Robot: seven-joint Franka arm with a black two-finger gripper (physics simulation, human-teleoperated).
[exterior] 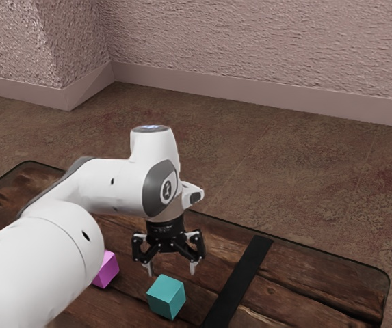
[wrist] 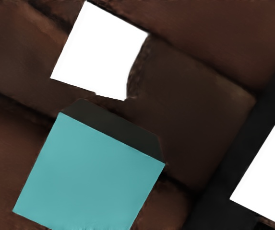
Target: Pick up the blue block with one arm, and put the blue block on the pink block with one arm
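Note:
A teal-blue block (exterior: pixel 165 296) rests on the dark wooden table (exterior: pixel 305 280) near its front edge. My black gripper (exterior: pixel 170 269) hangs open just above and slightly behind it, with nothing between the fingers. A pink block (exterior: pixel 105 269) lies on the table to the exterior view's left of the blue one, partly hidden behind my white arm. In the wrist view the blue block (wrist: pixel 87 175) sits large just under the hand, on the brown planks.
A black strip (exterior: pixel 240 280) runs across the table to the exterior view's right of the blue block. Past the table's rounded edge lies a brown floor (exterior: pixel 284 150) with a baseboard and textured wall behind. Two white patches (wrist: pixel 99 50) show in the wrist view.

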